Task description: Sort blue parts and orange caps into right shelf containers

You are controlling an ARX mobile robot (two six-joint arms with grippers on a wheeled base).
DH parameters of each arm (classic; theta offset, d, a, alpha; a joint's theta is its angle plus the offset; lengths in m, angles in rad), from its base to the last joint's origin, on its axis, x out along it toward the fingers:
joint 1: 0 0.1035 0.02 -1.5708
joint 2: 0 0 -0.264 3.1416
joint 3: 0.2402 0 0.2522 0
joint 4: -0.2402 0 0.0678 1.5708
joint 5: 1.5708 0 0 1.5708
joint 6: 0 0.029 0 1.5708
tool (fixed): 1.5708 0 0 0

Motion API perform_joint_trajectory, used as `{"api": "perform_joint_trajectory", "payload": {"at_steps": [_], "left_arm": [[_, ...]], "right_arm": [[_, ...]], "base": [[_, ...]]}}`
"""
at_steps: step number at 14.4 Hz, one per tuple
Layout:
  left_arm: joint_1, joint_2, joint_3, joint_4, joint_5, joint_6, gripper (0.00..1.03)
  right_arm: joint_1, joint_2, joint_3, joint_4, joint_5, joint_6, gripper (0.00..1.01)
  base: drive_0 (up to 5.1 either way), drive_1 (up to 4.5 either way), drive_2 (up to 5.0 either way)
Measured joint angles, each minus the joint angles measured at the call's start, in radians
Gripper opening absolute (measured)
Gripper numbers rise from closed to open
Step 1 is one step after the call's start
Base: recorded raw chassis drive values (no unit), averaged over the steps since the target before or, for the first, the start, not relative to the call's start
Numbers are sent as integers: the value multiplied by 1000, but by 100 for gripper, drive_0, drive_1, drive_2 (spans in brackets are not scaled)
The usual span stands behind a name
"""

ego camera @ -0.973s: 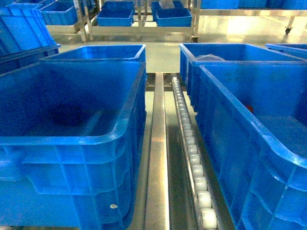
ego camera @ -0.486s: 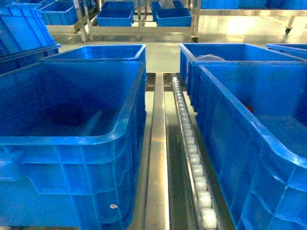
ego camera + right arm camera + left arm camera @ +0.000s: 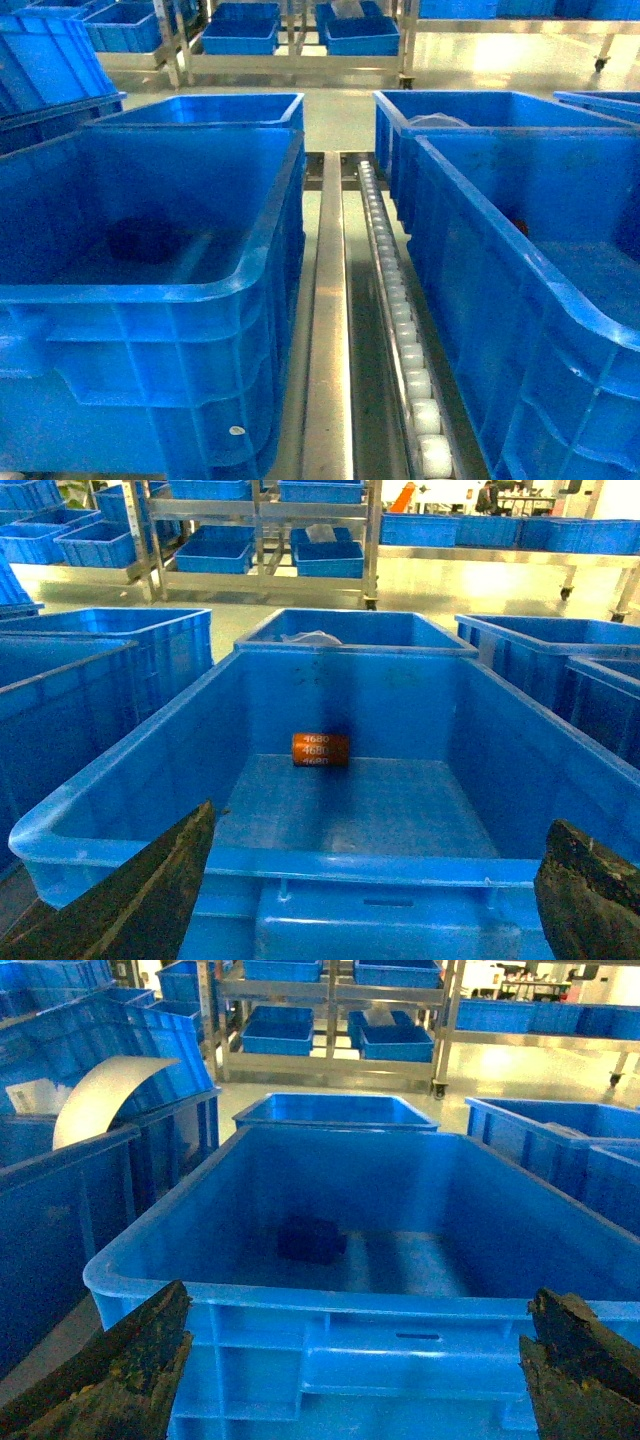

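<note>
Between crates (image 3: 215,290) — bare roller track (image 3: 395,300)

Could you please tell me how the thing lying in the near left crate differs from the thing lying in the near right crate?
The part in the left crate is a dark blue block, hard to tell from the floor under it; the piece in the right crate is an orange cylinder that stands out clearly. The cylinder lies on its side and bears white numbers; the block shows no marking. Each lies alone on its crate's floor, near the far wall.
</note>
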Motion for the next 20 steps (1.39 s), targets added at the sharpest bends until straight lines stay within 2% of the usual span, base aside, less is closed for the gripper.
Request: {"api": "perform_joint_trajectory", "payload": {"at_steps": [20], "left_arm": [[0, 0, 0, 0, 0, 0, 98]], "right_arm": [[0, 0, 0, 0, 0, 0, 98]], "base": [[0, 0, 0]]}}
